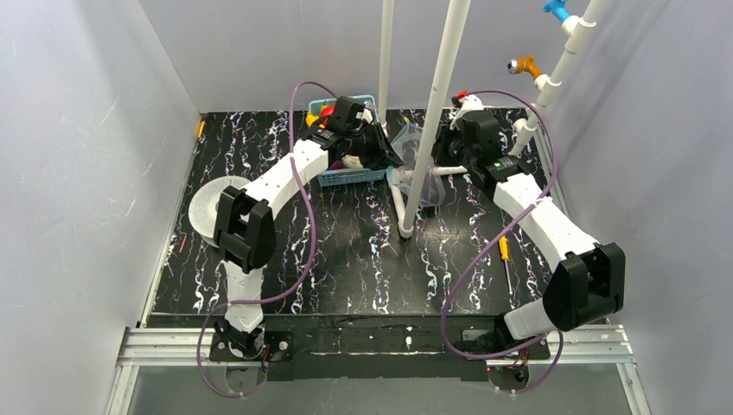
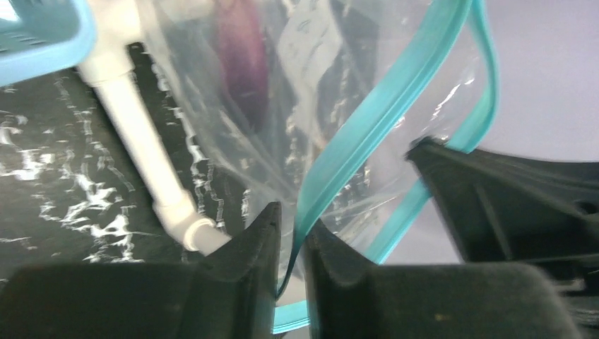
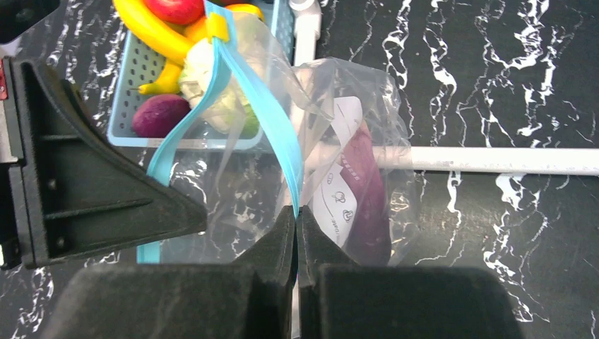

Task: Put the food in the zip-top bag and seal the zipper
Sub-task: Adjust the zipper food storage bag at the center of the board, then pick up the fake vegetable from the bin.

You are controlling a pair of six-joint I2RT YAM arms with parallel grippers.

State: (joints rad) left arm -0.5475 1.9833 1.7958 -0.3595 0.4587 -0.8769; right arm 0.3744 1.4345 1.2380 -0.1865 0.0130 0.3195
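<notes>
The clear zip-top bag (image 1: 413, 143) hangs between my two grippers, beside the white pipe. A purple eggplant piece (image 3: 367, 191) lies inside it and also shows in the left wrist view (image 2: 240, 63). My right gripper (image 3: 296, 210) is shut on one teal zipper strip (image 3: 279, 127). My left gripper (image 2: 293, 212) pinches the other strip (image 2: 367, 120), with a narrow gap between its fingers. The bag mouth is spread open. The banana (image 3: 148, 28), the red apple (image 3: 175, 8) and a second purple piece (image 3: 159, 115) lie in the light-blue basket (image 3: 134, 70).
White PVC pipes (image 1: 436, 95) rise through the middle, and one bar (image 3: 494, 160) lies on the table under the bag. A white-green cabbage (image 3: 219, 99) sits in the basket. A white disc (image 1: 203, 212) lies left, and a yellow-handled screwdriver (image 1: 504, 259) lies right.
</notes>
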